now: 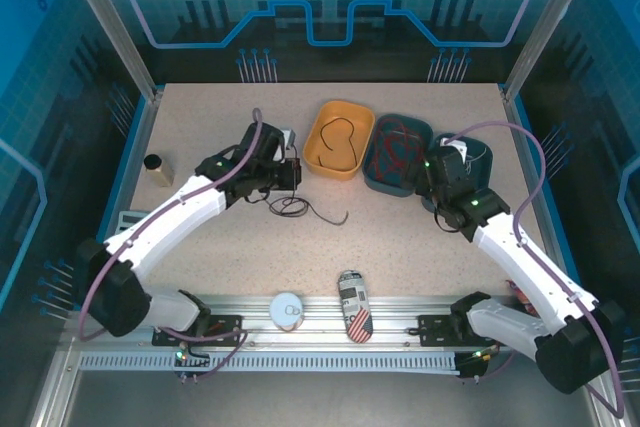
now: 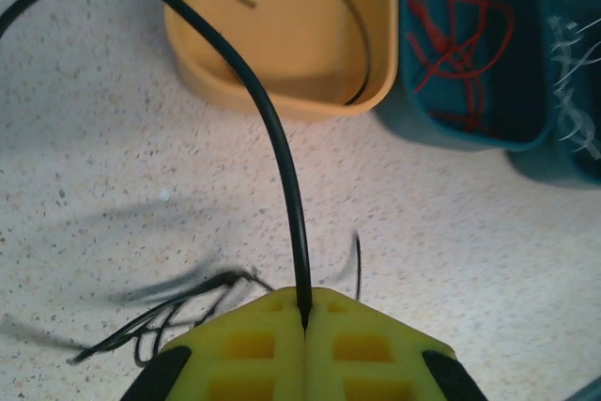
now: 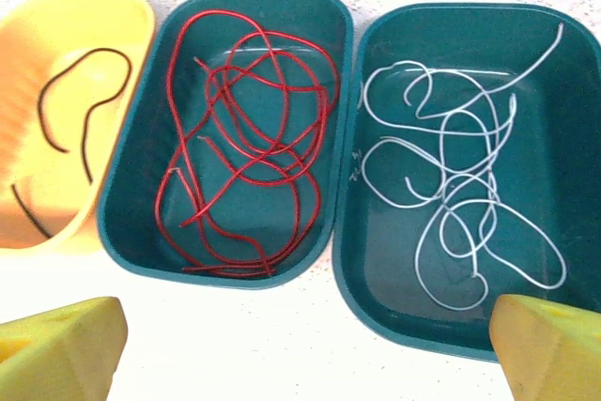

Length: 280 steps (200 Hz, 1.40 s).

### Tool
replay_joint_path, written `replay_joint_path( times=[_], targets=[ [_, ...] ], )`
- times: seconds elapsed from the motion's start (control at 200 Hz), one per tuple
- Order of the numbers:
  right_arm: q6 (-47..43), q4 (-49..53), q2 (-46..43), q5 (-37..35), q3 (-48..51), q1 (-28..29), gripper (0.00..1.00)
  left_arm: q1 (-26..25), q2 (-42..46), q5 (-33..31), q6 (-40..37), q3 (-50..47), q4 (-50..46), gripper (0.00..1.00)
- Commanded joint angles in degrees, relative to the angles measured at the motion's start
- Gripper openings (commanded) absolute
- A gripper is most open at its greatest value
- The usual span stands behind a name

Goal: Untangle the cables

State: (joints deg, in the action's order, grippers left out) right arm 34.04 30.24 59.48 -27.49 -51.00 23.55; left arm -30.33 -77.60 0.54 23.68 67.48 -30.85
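Several thin, looping cables: red, black, white

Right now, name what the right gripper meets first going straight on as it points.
The right gripper likely meets the neighbouring rims of the red-cable tray and white-cable tray; depth is unclear.

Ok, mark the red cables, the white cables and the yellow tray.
red cables (image 3: 249, 152), right wrist view, middle of the tangle.
white cables (image 3: 460, 199), right wrist view, middle of the loops.
yellow tray (image 3: 23, 63), right wrist view, bare inner wall.
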Motion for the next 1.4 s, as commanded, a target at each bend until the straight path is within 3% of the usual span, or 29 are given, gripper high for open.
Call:
replay_joint_path(
  times=[0.0,0.16,0.295,0.46,0.74,0.936,1.146,1.396],
  targets=[
    [-1.4,-2.2,-2.2,3.8,2.1,1.0,1.0,-0.2,3.0,1.4,0.6,3.3,-1.7,0.0],
    [-6.5,-10.0,-4.3,13.3,4.5,4.0,1.0,0.2,3.5,1.9,0.6,6.0,-1.0,0.0],
    [-10.1,-18.7,-4.0,21.9,7.0,8.8,1.0,0.3,2.9,7.1,2.6,7.2,1.7,0.0],
    [-9.4,-26.9,0.7,19.6,8.6,16.8,0.98,0.3,2.8,10.8,4.8,7.4,4.0,0.0],
    [-7.5,-33.7,15.7,18.9,2.9,23.4,0.93,0.3,4.1,12.5,7.0,7.1,5.3,0.0],
    [-5.6,-37.8,25.1,22.8,-1.6,24.6,0.79,0.3,4.4,14.3,8.4,6.4,6.5,0.0],
    [-4.8,-38.1,31.1,21.9,-5.2,24.7,0.68,0.3,5.6,14.6,8.8,6.2,6.6,0.0],
    [-2.6,-37.7,35.4,20.2,-5.5,24.6,0.46,0.4,8.3,13.9,8.7,6.2,6.3,0.0]
  ],
)
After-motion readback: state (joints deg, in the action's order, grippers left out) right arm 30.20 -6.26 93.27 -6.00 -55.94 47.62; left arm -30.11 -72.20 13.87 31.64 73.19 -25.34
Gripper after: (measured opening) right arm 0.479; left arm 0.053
